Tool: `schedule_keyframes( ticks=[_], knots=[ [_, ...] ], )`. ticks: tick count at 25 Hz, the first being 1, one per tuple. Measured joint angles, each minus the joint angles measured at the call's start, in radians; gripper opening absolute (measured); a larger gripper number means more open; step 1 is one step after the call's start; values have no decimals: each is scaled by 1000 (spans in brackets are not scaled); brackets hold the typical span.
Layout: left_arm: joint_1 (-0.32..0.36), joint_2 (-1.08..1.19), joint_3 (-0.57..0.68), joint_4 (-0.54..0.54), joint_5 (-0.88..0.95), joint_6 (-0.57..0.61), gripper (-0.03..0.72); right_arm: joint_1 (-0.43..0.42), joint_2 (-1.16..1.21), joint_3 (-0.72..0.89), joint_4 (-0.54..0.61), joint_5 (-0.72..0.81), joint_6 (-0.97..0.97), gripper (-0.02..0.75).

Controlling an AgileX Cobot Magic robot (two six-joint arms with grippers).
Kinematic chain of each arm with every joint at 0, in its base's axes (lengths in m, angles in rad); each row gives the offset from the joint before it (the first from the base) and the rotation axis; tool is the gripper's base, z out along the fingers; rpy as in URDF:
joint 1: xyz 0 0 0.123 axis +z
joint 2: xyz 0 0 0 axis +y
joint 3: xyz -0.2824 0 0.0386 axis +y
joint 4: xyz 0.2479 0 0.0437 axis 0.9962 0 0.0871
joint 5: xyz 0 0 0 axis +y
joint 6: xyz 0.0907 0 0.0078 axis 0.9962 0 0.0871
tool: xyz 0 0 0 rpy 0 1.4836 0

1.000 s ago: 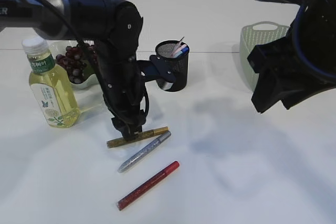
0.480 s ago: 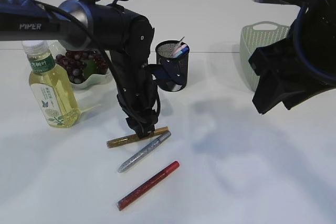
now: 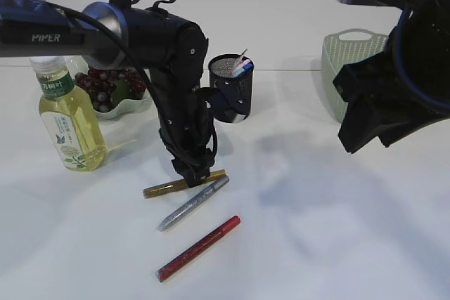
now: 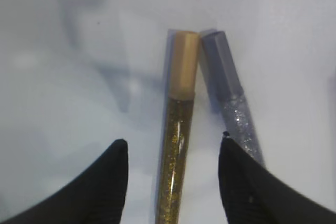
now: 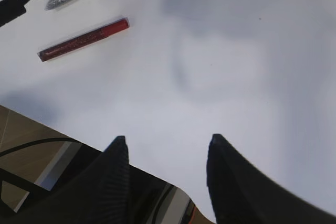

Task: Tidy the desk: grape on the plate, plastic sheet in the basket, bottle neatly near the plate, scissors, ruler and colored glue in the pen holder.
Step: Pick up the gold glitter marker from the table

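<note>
My left gripper [image 4: 173, 139] is open and low over the table, its jaws either side of the gold glitter glue [image 4: 178, 129], not closed on it. One fingertip [image 4: 233, 161] overlaps the silver glue [image 4: 226, 85] lying alongside. The exterior view shows the gold glue [image 3: 163, 188], silver glue [image 3: 193, 203] and red glue [image 3: 198, 248] in a row under the left gripper [image 3: 193, 173]. Grapes [image 3: 105, 86] lie on the plate [image 3: 133, 108], with the bottle [image 3: 69, 121] upright in front. My right gripper [image 5: 167, 138] hangs open and empty. The plastic sheet, scissors and ruler are out of view.
A black mesh pen holder [image 3: 232, 93] behind the left arm holds some pink and blue tipped items. A green basket [image 3: 348, 64] stands at the back right, partly behind the right arm [image 3: 394, 96]. The table's front edge [image 5: 79, 140] runs below the right gripper.
The left arm has shifted right along the gold glue, its gripper now nearer the cap end. The right arm and all objects have stayed put.
</note>
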Motion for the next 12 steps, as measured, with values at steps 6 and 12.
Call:
schedule_keyframes(
  ticks=[6,12],
  knots=[
    [0,18,0,-24,-6,2,400,0,0,0,0,0,0,386],
    [0,35,0,-26,-8,2,400,0,0,2,0,0,-1,386]
  ],
)
